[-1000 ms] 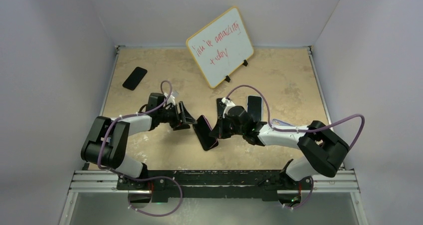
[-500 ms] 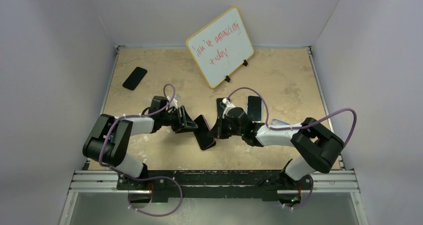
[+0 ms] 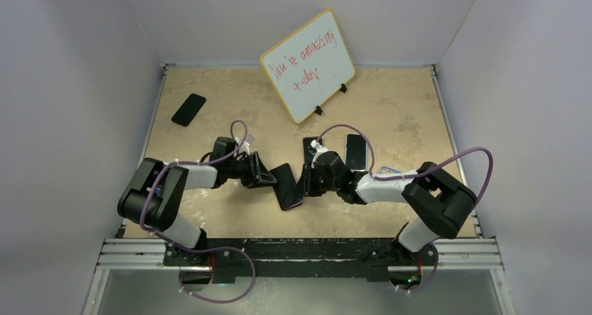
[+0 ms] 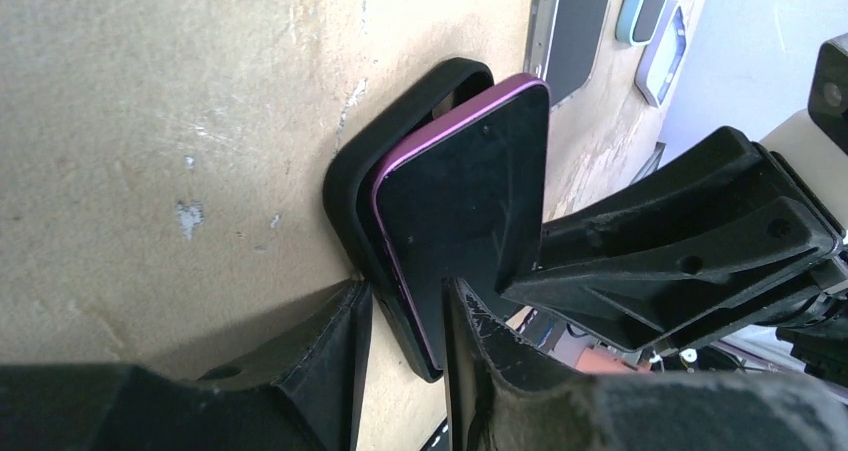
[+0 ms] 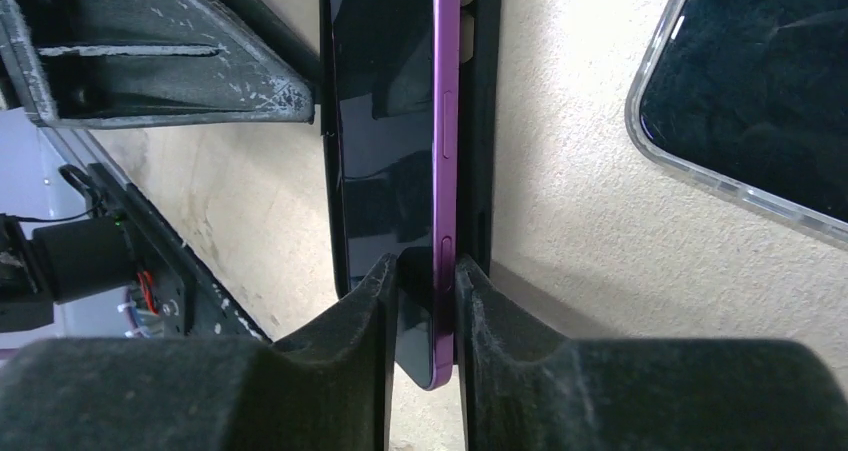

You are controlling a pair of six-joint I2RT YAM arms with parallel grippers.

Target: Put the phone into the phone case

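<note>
**A:** Where is the phone (image 4: 470, 201)?

**B:** At the middle of the table (image 4: 150, 121), between the two arms. Its purple-edged body sits partly in the black case (image 4: 345, 186) but leans out of it rather than lying flat. Which corners have caught is hard to tell.

**A:** What has hold of it?

**B:** The left gripper (image 4: 408, 296) is at one long side, with its fingertips against the outside of the case wall. Both look to be touching, but they only brace the case from the side. The right gripper (image 5: 423, 266) comes in from the opposite side, one finger on the glass and one at the purple edge. Whether that pair pinches or merely flanks the phone cannot be told.

**A:** Which step is this?

**B:** Seating, to judge by the tilt. The phone has met the case but is not pressed home.

**A:** What does the next move call for?

**B:** Probably pushing the raised side down until the rim snaps over it, while the case is pinned so it cannot skate on the table. Pressure belongs near the edges. If one side lets go too soon, the phone could spring back out.

**A:** Is anything else close?

**B:** A spare handset (image 5: 760, 91) in a clear cover lies just beside the work. A whiteboard (image 3: 308, 65) stands well apart.
</note>
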